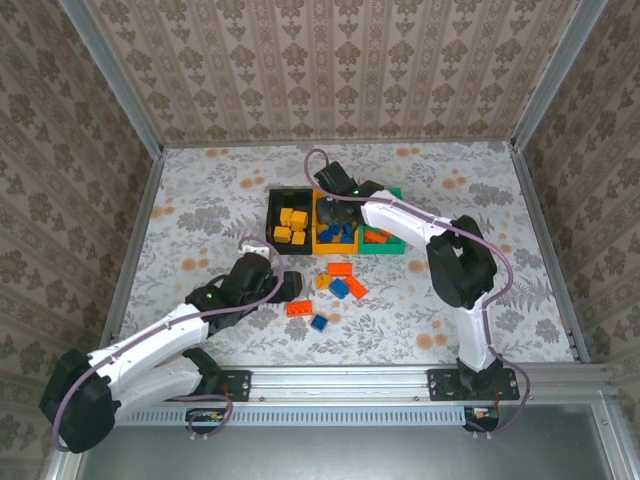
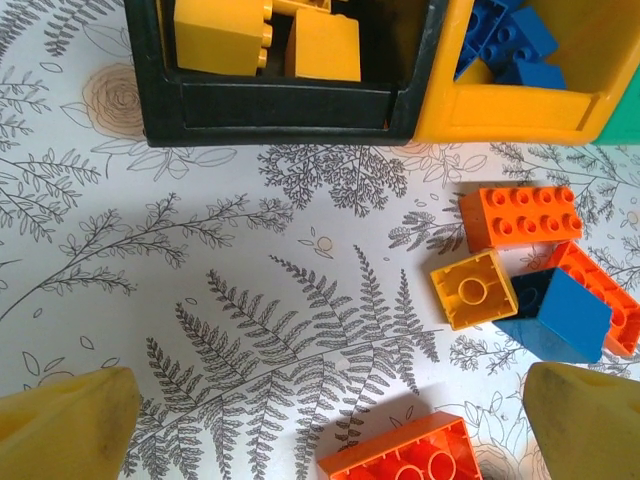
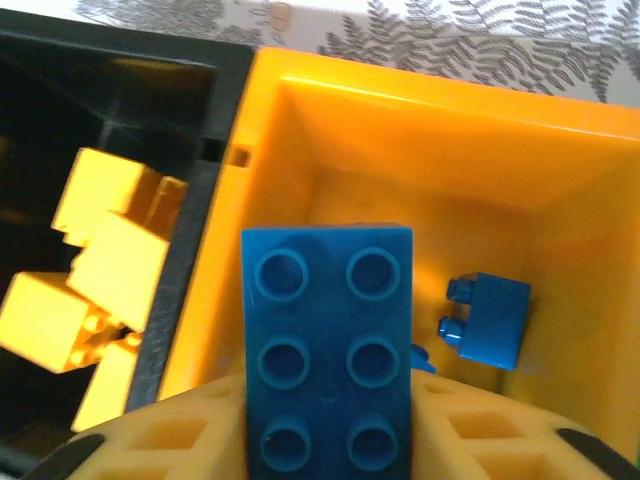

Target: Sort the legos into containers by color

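Patterned panels wall in a table that is covered by a floral-printed cloth [image 1: 200, 200]. Three joined open plastic bins are set at the upper middle of the top view: a black bin [image 1: 272, 215] with yellow bricks, a yellow-orange bin [image 3: 430, 140] with blue ones and a green bin [image 1: 396, 250] with orange-red ones.

The right gripper [image 1: 337, 213] is held over the yellow-orange bin, its claw pinching a blue studded plastic brick [image 3: 328, 340] between the pads. The left gripper [image 2: 325, 415] is held with its claw spread wide above the loose bricks [image 1: 338, 285], which lie just below the bins in the frame.

The blue studded plastic brick is carried close to the wall shared with the black bin. If it is released tilted, it could be bounced off that rim into the wrong compartment. It could also be dragged back out by a clinging pad.
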{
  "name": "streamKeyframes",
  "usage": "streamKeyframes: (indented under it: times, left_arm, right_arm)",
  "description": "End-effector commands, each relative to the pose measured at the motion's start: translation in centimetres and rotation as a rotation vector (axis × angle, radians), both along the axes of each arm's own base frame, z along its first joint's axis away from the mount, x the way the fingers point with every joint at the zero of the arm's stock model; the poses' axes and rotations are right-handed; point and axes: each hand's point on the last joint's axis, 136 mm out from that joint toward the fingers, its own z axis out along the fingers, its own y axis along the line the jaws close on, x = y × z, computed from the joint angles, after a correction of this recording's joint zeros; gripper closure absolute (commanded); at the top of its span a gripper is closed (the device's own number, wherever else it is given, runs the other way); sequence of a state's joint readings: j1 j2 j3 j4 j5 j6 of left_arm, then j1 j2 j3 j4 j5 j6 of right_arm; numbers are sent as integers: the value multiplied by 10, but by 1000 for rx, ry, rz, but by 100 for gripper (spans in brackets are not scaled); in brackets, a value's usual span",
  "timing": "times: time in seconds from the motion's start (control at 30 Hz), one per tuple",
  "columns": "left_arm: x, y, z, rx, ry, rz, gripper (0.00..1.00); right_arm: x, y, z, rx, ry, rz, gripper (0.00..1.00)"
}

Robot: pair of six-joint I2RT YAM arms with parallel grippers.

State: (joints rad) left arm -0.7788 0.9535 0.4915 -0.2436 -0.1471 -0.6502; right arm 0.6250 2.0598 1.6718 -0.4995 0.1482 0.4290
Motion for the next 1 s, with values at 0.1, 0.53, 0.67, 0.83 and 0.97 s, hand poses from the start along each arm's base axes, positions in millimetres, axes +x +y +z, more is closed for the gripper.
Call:
streamKeyframes:
  times: [0.1, 0.53, 0.67, 0.83, 0.97]
  left_arm:
    - [-10, -9, -11, 49, 70, -83, 0]
    - [-26, -58, -15, 162, 119, -317, 3]
    - [-50, -75, -22, 232, 189, -452, 13]
    - [-83, -84, -33, 304, 282, -570, 24]
    - [-104, -91, -43, 399, 327, -649, 31]
  right_arm:
    - [4, -5, 5, -10, 8, -34, 44]
    - [-27, -27, 45, 83, -77, -67, 27]
    - [-44, -45, 43, 88, -74, -85, 27]
    - [-57, -71, 38, 94, -73, -127, 27]
    - [-59, -88, 40, 104, -78, -159, 27]
